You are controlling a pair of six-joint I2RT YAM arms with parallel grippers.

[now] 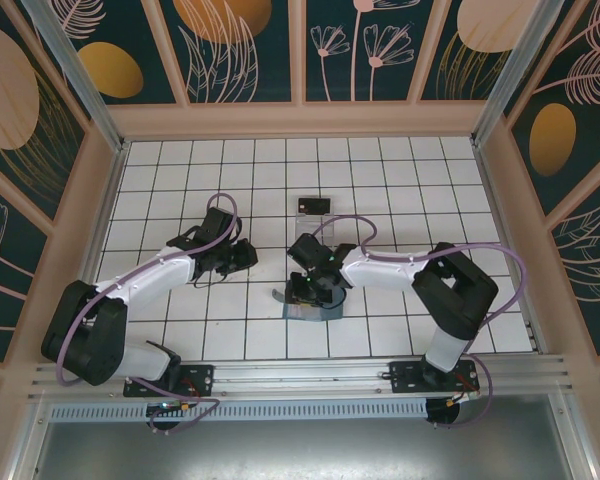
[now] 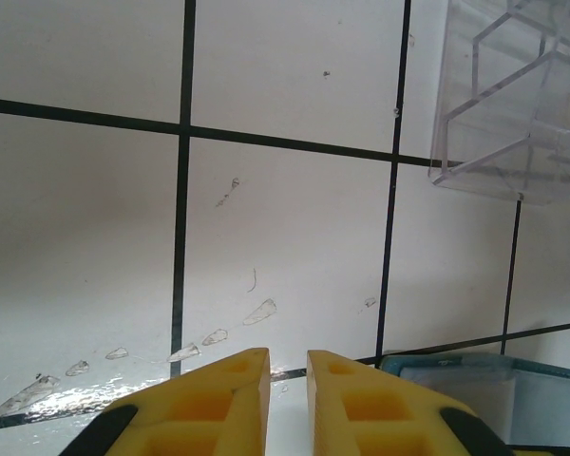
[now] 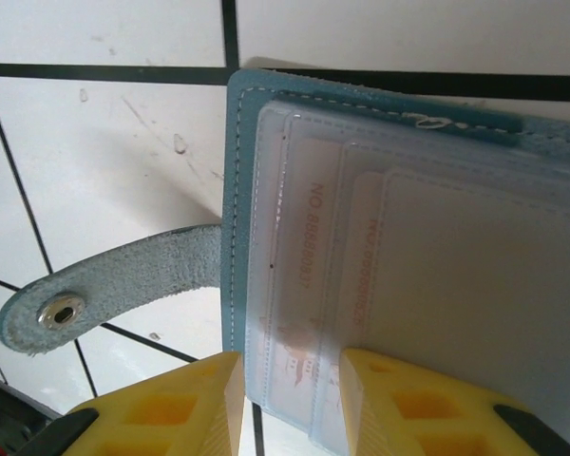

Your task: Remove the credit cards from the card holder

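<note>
- Looks like a robot lab test cell, not anybody's home.
- A left arm (image 1: 155, 275) and a right arm (image 1: 380, 268) sit bolted to an aluminium rail (image 1: 310, 372).
- There's a white gridded tabletop (image 1: 380, 170), boxed in by metal posts (image 1: 77, 75) and leaf-print wall panels (image 1: 240, 50).

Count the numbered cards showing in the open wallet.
2 cards: first card nearest the strap, second card beside it, in the card holder; more may be hidden.
</note>
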